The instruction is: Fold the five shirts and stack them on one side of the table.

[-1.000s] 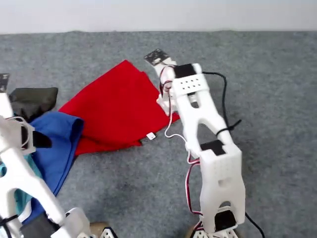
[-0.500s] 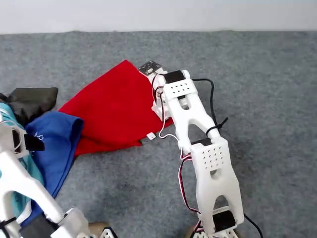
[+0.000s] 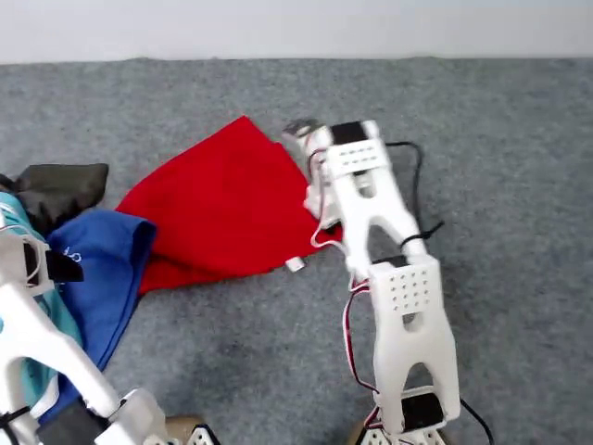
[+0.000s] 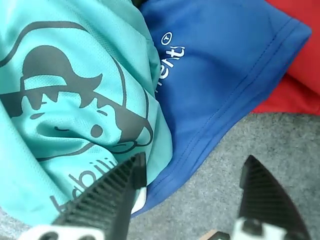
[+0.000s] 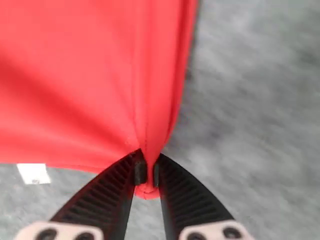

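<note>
here, the red shirt (image 3: pixel 222 209) is seen spread flat on the grey table (image 3: pixel 500 167), near the middle, with 1 corner pointed toward the far edge. a pinched fold at its right-hand border is clenched between the closed fingers of the right gripper (image 5: pixel 146 172), and creases are drawn through the cloth, fanning out from the grip. a small white tag (image 3: pixel 295 265) is shown at the shirt's near edge, just beside the right arm (image 3: pixel 408 315), which is stretched from the near edge of the table up to that border.

the left part of the red shirt is overlapped by the blue shirt (image 3: pixel 107 269), which is laid toward the table's left side. the teal shirt (image 4: pixel 65 100), printed with a dark cartoon figure, is bunched against the blue one and is touching it. a dark shirt (image 3: pixel 60 185) is crumpled farther back on the left, just beyond the blue one. in all, 4 shirts can be counted.

the left gripper (image 4: pixel 192 167) is held released, with its 2 fingers spread wide apart above the near hems of the teal and blue shirts and a patch of bare table. the left arm (image 3: pixel 37 343) is seen at the near left corner, over those 2 shirts.
</note>
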You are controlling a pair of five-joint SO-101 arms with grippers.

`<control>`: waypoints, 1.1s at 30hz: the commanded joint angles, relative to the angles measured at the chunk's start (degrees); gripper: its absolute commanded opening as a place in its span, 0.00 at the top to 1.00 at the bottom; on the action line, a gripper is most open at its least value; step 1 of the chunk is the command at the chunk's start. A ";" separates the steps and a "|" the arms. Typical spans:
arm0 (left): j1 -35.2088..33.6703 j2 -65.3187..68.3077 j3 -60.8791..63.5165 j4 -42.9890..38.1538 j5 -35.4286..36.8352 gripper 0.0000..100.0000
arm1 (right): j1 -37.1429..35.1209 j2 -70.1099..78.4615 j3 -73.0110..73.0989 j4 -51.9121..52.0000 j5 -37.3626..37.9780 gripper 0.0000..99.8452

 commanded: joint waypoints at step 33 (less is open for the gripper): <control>53.01 -1.14 18.68 -16.09 0.35 0.70 | 32.57 -25.63 4.04 4.26 12.92 0.99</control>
